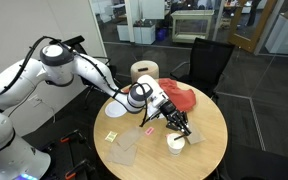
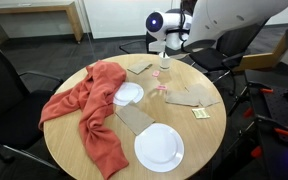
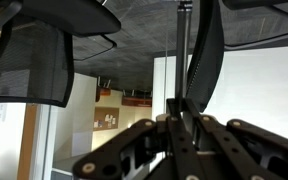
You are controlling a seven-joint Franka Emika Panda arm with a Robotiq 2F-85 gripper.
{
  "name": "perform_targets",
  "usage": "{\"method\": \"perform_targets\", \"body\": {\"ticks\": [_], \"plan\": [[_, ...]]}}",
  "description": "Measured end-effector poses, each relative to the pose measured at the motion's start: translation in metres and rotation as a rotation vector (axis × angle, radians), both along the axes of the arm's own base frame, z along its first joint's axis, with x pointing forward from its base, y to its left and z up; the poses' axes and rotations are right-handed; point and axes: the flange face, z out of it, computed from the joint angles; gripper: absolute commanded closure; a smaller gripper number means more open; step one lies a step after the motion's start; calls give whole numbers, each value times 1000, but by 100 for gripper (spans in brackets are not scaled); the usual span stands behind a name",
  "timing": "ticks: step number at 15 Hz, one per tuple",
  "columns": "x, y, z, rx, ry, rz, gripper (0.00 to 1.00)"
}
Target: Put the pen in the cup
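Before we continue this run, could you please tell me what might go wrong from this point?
1. The cup is small and low, while the pen gripped in the claw looks long. Once released, it may tip the cup or fall out.
2. The wrist view shows a chair and the room beyond, not the cup, so aiming relies on the exterior views and the pen could miss the rim.

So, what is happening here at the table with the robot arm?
The arm's gripper is shut on the pen, which shows in the wrist view as a thin dark stick between the fingers. The gripper hangs just above the small white cup on the round wooden table. The pen seems not yet released. A red cloth and two white plates lie nearby.
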Motion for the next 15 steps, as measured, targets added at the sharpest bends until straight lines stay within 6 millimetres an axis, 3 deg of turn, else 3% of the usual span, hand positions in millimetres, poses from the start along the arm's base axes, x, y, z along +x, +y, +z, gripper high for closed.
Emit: {"method": "perform_targets", "body": {"ticks": [2,3,4,6,12,15], "plan": [[0,2,-4,5,5,1,97],[1,2,-6,7,8,0,64],[1,3,-7,8,10,-1,63],[0,3,-9,8,14,-6,50],[0,-1,-8,8,14,-15,4],[1,-3,-4,3,6,-18,0]]}}
